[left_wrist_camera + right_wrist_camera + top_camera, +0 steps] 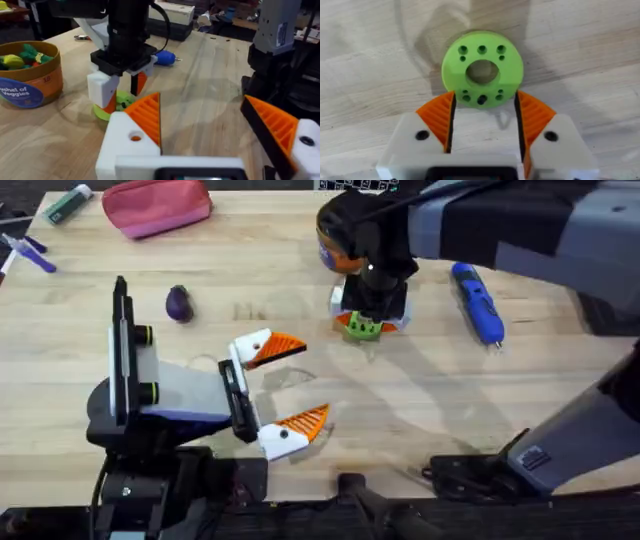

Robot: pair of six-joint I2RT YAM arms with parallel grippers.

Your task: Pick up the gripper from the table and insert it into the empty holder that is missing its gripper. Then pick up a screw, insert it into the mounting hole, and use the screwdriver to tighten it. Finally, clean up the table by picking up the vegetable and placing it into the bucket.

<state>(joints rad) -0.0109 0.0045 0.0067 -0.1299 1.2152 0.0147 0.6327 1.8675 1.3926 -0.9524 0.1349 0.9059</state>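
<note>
Two robot arms over a pale wooden surface; the right gripper is lowered over a green disc.

The right gripper points straight down at the far middle of the surface, its orange-padded fingers spread either side of the round green disc with a centre hole and small holes around it; whether the pads touch the disc is unclear. The left gripper lies low at the near left, fingers spread wide and holding nothing. The blue screwdriver lies flat to the right of the disc, near it. The purple toy eggplant sits alone at the far left. From the left wrist, the orange bucket with its blue label stands to the left of the disc, toy food inside.
</note>
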